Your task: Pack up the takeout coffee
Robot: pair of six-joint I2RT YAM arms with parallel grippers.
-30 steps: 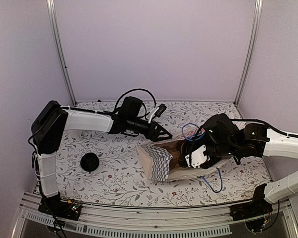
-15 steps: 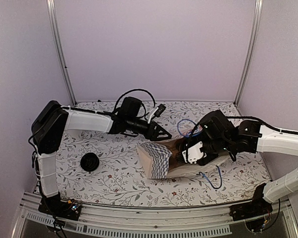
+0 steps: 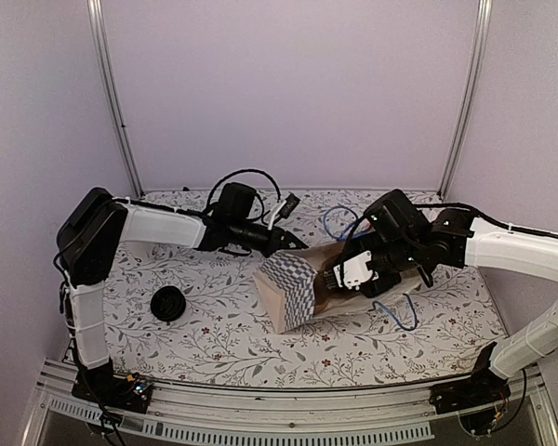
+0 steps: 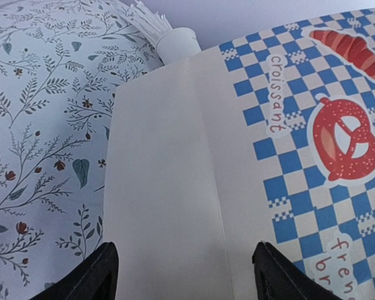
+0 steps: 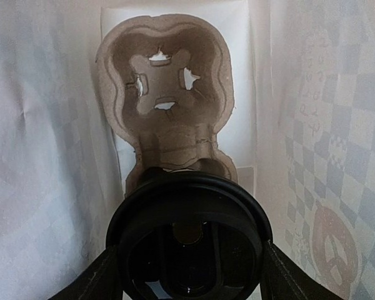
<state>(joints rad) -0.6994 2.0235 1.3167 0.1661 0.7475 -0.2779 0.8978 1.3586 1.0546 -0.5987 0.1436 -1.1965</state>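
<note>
— What's the round black-lidded thing point(image 3: 168, 304) alone at nine o'clock on the flowered table point(image 3: 214, 346)?

— Possibly another lidded cup (hard to say from above). Neither arm is near it. The left gripper point(image 3: 294, 243) faces the blue-and-white checkered paper bag point(image 3: 293, 295), jaws spread, clamping nothing.

— And the takeout coffee point(image 5: 187, 240), the small cup under a round black plastic lid?

— Inside the bag, pinched between the right gripper point(image 5: 187, 278) fingers. The brown moulded-pulp carrier point(image 5: 169, 134) lies at twelve o'clock from it. The cup's axis points straight in, so I'd guess it goes base-first into the nearer socket.
</note>
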